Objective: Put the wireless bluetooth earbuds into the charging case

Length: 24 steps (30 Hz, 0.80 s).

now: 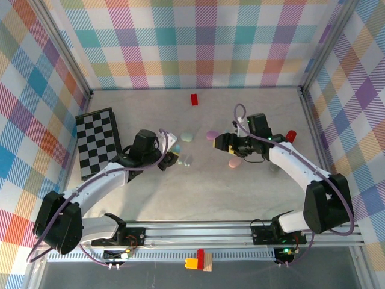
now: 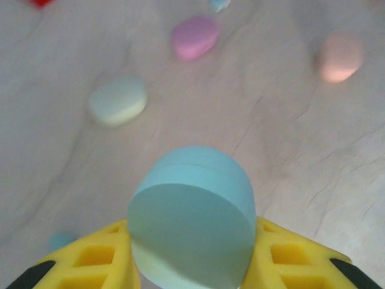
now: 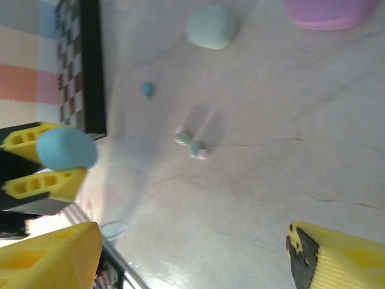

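**1. Gripper state**
The left gripper (image 2: 192,253) is clamped on the light blue case (image 2: 192,205), with one yellow finger (image 2: 90,259) against each side. The right gripper (image 3: 192,241) stands wide apart and holds nothing. It hangs over the table (image 1: 252,192) near the lilac-pink case (image 1: 212,135) and the peach-pink case (image 1: 234,163).

**2. Location of task items**
A blue earbud (image 3: 147,89) lies alone on the table. A small cluster of pale earbuds (image 3: 191,144) lies near it, the pieces touching one another. Both lie loose on the table near the left gripper, apart from every case. The mint case (image 3: 209,27) rests farther off, well apart from the held case.

**3. Progress**
One case is secured. No earbud sits in a case or in a gripper, so the task is judged to be at an early stage. The held case shows a seam across its top and appears closed. It probably needs opening before any bud can be seated. Picking up and inserting each bud is left to do.

**4. View comparison**
- Left wrist view: shows the finger contact on the case and its seam. In the top view the arm covers both.
- Right wrist view: separates the earbuds into distinct pieces. From above they are too small to tell apart.
- Top view: gives the overall layout, including the checkerboard (image 1: 99,141) at the left and the red block (image 1: 194,99) at the far side
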Tool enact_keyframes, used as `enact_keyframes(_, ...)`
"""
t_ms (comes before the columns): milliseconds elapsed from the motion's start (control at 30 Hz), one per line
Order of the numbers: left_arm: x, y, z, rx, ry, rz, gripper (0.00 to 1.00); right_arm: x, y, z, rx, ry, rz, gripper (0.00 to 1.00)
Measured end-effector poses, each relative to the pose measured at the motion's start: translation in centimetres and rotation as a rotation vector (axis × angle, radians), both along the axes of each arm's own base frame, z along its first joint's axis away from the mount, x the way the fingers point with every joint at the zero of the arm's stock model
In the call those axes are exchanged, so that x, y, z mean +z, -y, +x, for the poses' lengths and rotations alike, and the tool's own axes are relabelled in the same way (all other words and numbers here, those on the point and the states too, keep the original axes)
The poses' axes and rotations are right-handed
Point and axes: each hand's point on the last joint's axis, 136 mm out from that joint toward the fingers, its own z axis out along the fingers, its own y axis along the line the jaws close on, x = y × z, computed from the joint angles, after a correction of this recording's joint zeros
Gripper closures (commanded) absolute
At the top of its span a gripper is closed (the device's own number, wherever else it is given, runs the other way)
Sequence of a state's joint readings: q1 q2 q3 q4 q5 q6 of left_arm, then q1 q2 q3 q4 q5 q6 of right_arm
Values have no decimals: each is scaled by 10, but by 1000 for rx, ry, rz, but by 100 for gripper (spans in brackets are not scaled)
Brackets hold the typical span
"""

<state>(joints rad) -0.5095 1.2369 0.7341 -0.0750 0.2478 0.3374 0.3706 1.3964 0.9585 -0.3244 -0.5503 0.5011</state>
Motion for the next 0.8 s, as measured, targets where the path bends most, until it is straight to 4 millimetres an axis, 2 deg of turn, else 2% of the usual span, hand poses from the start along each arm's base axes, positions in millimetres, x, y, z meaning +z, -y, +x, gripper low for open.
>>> enact_keyframes(200, 6, 41, 3, -146, 125, -38, 68, 18, -40, -10, 111, 27, 41, 20)
enact_keyframes(367, -4, 62, -3, -220, 141, -27, 67, 12, -63, -13, 164, 11, 43, 21)
enact_keyframes(667, -1, 69, -3, -244, 167, -32, 67, -16, -73, -14, 178, -72, 18, 27)
enact_keyframes(800, -4, 68, -5, -249, 159, -18, 66, -20, -77, -15, 192, -90, 22, 33)
